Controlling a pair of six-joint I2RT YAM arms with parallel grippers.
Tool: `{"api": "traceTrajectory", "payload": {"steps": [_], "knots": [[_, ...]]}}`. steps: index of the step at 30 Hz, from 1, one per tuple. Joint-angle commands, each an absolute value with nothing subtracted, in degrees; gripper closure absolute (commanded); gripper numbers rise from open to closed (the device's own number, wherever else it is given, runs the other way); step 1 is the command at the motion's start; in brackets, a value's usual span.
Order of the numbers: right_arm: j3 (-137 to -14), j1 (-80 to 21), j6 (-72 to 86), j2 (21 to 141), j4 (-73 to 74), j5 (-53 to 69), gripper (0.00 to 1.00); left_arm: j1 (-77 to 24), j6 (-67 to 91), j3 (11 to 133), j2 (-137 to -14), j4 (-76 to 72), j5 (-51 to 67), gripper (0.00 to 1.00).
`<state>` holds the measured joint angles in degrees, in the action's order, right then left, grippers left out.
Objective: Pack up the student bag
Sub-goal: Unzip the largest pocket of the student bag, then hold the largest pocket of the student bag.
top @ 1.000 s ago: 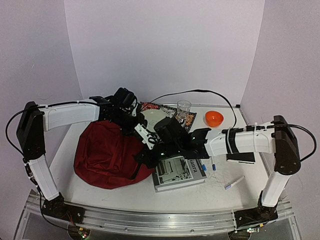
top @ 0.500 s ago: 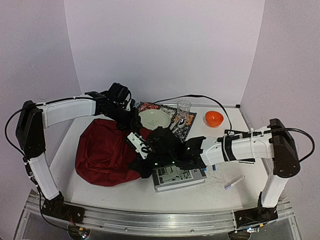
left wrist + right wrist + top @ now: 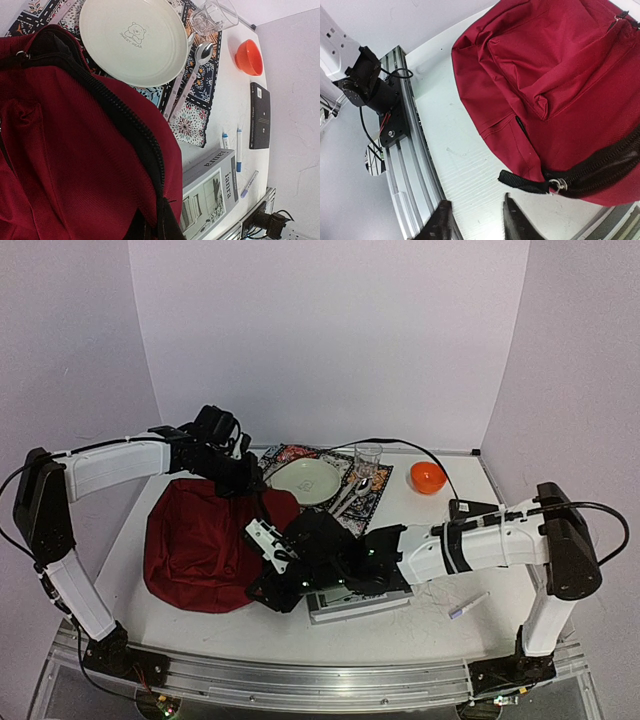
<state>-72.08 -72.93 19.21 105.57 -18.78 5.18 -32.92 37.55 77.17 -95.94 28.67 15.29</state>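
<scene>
White counter (image 3: 425, 632) carries the bag (image 3: 195, 545) at its left. The left hand (image 3: 236, 476) is pressed together at its top edge, seemingly pinching fabric. From the left wrist, the bag overlaps a patterned placemat. From the right wrist, the right hand (image 3: 477, 225) is spread, near the zipper (image 3: 600, 160).

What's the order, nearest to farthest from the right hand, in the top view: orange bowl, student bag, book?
1. student bag, beside the right hand, on its left
2. book, just right, under the arm
3. orange bowl, far back right
</scene>
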Motion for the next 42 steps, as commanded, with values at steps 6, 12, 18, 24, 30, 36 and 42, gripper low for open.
{"api": "traceTrajectory", "payload": {"steps": [6,12,18,24,30,36,42], "knots": [[-75.05,-70.24,27.88,98.06,-11.74,-4.65,0.31,-32.69,35.92,75.16,-90.99,25.31,16.6,1.0],[-79.25,-68.33,35.24,101.15,-7.07,-5.71,0.17,-32.74,36.37,75.06,-90.46,25.02,16.65,1.0],[-86.11,-68.27,41.11,107.76,-1.94,-6.36,0.14,-33.14,36.9,75.75,-91.18,24.43,16.96,1.0],[-90.3,-67.12,44.33,112.29,-0.18,-4.86,0.23,-33.48,36.92,76.41,-91.92,24.04,17.19,1.0],[-92.81,-66.49,44.53,114.88,-0.09,-3.22,0.58,-33.76,36.91,76.6,-92.18,23.83,17.39,1.0],[-92.9,-64.99,44.46,114.45,-0.08,-1.79,0.98,-33.84,36.43,74.66,-90.01,23.73,16.37,0.88],[-92.28,-63.7,43.43,113.16,-0.17,-0.53,1.0,-33.85,35.52,69.9,-84.12,23.73,14.52,0.65]]}}
